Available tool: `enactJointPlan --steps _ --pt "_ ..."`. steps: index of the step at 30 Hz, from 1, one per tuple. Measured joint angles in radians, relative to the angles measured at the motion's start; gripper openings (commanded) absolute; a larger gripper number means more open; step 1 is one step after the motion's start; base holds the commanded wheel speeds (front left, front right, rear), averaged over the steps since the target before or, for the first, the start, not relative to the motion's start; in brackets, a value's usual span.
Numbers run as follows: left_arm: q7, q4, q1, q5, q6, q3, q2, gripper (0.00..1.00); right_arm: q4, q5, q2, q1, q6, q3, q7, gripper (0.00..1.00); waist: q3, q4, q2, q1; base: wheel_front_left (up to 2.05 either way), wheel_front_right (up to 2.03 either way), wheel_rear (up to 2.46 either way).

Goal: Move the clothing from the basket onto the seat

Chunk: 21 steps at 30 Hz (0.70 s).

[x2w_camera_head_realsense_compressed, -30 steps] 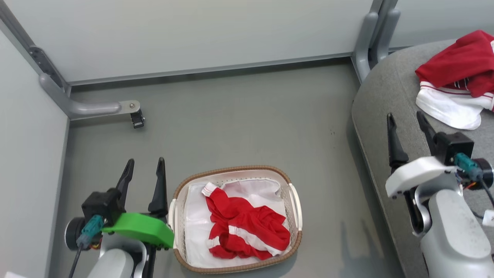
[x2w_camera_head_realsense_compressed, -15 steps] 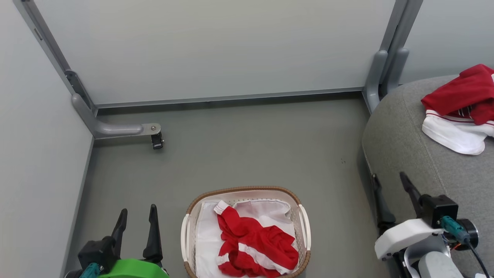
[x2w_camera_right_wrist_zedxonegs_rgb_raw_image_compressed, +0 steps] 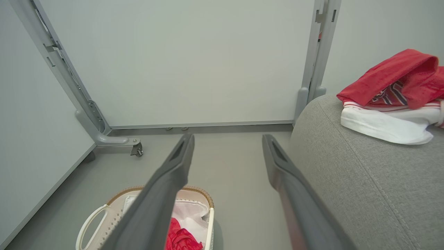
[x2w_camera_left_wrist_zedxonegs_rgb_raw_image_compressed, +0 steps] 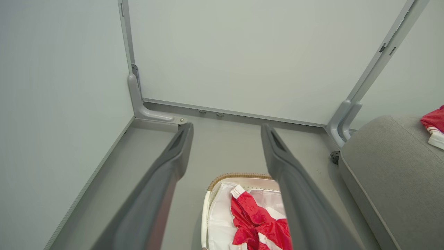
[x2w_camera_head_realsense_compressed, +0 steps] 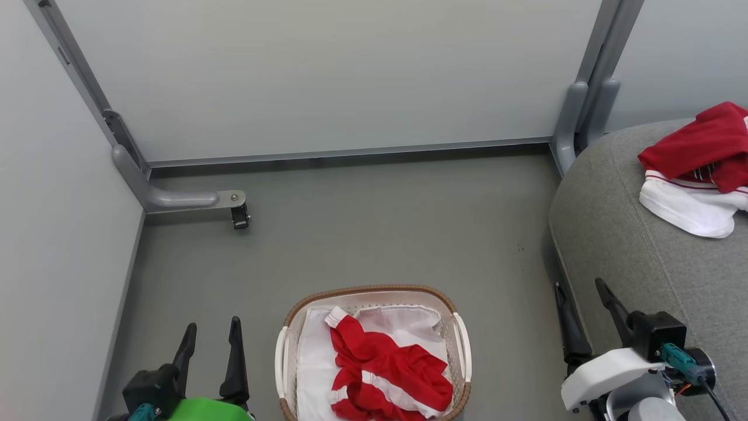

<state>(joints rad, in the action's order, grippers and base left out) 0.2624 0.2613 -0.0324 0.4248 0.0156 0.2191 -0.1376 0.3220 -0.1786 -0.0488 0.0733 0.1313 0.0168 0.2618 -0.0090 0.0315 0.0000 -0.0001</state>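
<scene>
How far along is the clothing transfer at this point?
Done: one red-and-white garment lies on the seat. In hand: nothing; the left gripper and right gripper are both open and empty, one on each side of the basket. Left: a second red garment lies in the basket, to be picked up and carried to the seat.

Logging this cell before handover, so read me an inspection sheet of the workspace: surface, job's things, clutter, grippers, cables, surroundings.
Surface: grey floor, a few dark specks.
Job's things: basket on the floor holding a red garment; second garment, red and white, on the seat.
Clutter: nothing seen.
Grippers: left gripper and right gripper open, holding nothing.
Cables: black cable from a teal plug at the right wrist.
Surroundings: pale partition panels, grey frame foot with a castor.
</scene>
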Motion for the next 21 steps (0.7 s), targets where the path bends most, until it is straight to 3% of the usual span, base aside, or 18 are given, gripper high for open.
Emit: enactJointPlan --steps 21 --pt "0.0 0.031 0.003 -0.021 -0.029 -0.019 0.016 1.0 0.009 -0.016 0.0 0.0 0.0 0.027 0.0 1.0 -0.003 0.006 0.0 0.0 0.0 0.0 0.0"
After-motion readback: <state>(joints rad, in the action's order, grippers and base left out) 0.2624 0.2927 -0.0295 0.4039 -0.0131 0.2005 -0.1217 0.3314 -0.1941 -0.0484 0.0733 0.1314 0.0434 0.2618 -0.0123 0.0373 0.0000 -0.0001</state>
